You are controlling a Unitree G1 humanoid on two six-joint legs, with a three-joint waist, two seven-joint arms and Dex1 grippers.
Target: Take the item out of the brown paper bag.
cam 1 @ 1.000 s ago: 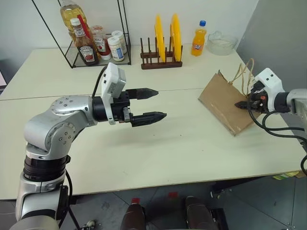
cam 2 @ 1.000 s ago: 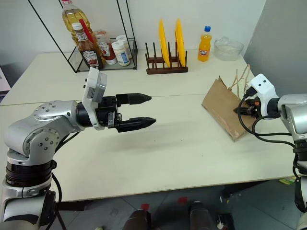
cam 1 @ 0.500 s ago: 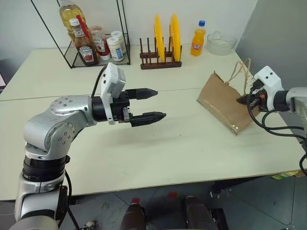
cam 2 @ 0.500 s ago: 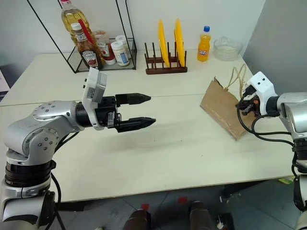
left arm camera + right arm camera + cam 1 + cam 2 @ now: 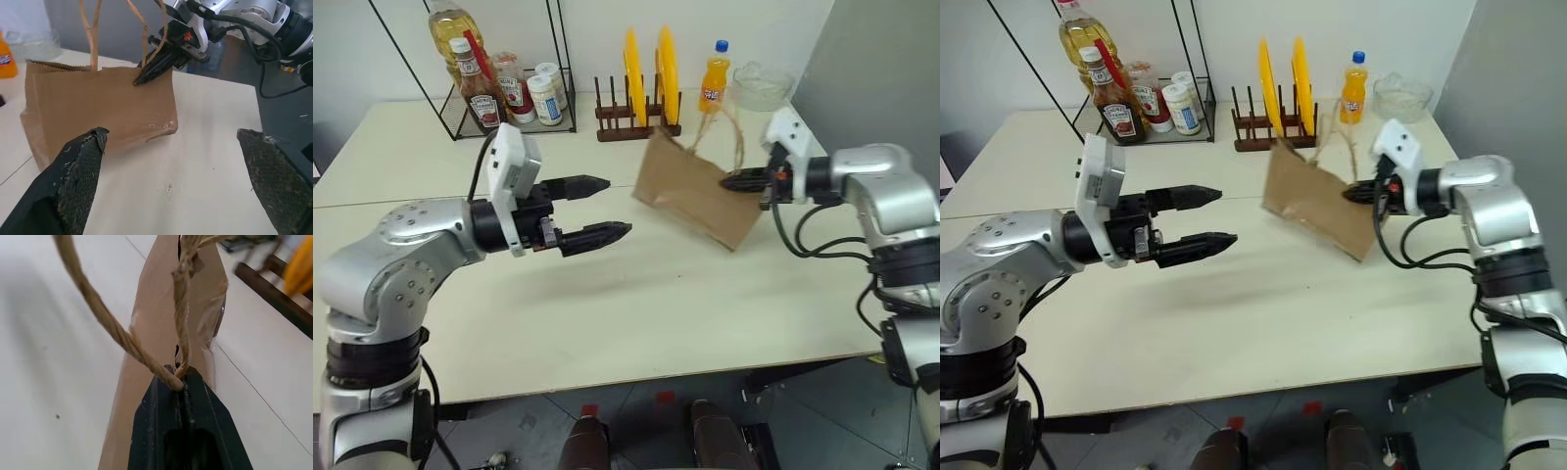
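Since the earlier frame the right pincer carries the brown paper bag from the right edge of the bench toward the middle, and the bag now hangs tilted, its lower corner close to the bench top. The left pincer waits near it with its fingers wide apart.

In the right eye view the bag is between the two pincers, in front of the plate rack and the orange soda bottle. The bottle to take out is not visible; I judge it is inside the bag.

In the left wrist view the right pincer is closed on the top edge of the bag beside a cord handle, and the left fingers stand far apart on either side of the view.

In the right wrist view the black fingers are together, clamped on the bag's rim where the cords meet.

To do this step well, the bag should be set down upright and steady, with its mouth turned to the left pincer, before that one reaches in.
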